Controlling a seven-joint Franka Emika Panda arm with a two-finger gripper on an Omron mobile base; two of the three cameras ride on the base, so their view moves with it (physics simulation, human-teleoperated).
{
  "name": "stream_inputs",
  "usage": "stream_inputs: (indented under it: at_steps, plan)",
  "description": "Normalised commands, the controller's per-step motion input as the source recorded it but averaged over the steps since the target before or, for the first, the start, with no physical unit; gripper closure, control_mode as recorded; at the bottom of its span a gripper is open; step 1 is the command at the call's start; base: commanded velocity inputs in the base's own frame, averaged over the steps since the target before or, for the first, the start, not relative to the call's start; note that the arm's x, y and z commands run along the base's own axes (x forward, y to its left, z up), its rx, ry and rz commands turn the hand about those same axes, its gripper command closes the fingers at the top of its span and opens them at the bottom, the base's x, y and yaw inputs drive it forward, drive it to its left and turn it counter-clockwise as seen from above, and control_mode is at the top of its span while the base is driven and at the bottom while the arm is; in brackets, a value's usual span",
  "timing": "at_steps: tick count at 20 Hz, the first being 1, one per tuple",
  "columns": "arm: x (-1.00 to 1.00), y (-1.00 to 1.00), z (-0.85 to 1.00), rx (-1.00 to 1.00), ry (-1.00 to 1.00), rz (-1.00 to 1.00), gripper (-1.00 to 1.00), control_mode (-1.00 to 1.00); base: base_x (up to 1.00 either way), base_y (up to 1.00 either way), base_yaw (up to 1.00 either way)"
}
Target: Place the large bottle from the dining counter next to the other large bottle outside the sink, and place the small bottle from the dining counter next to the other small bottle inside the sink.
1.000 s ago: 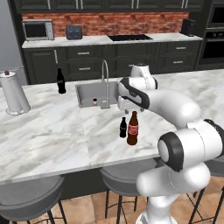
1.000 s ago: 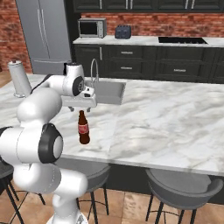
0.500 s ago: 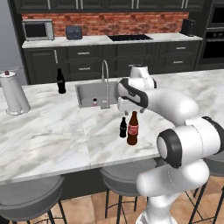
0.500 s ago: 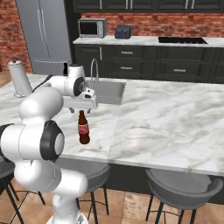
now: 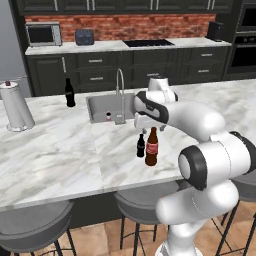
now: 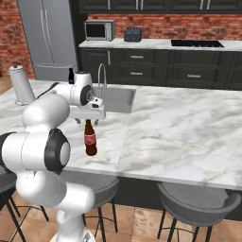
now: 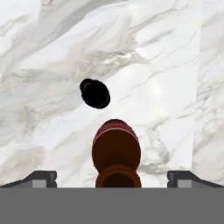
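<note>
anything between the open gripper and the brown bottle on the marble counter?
Nothing visible. In the hand view the gripper is right above the brown bottle, jaws open to either side of its cap. The short black bottle stands close beside it on the counter, apart, not under the jaws.

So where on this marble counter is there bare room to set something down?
Bare marble lies between the tall all-black bottle and the steel canister, and right of the sink. It is crowded where the brown cola bottle stands beside the short black bottle.
</note>
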Motion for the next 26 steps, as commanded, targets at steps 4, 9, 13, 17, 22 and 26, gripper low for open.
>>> stream_inputs:
  at_steps: [4,9,13,17,22,26]
  plan:
    - [0.0,0.0,-0.11,0.0,0.01,0.0,-1.0,-1.0,0.0,0.0,0.0]
    - [0.0,0.0,-0.11,0.0,0.01,0.0,-1.0,-1.0,0.0,0.0,0.0]
    - [0.03,0.0,-0.03,0.0,0.01,0.0,-1.0,-1.0,0.0,0.0,0.0]
    - [0.18,0.0,0.0,0.0,0.01,0.0,-1.0,-1.0,0.0,0.0,0.0]
    - [0.02,0.0,0.0,0.0,0.0,0.0,-1.0,-1.0,0.0,0.0,0.0]
    - [0.0,0.0,0.0,0.0,0.0,0.0,-1.0,-1.0,0.0,0.0,0.0]
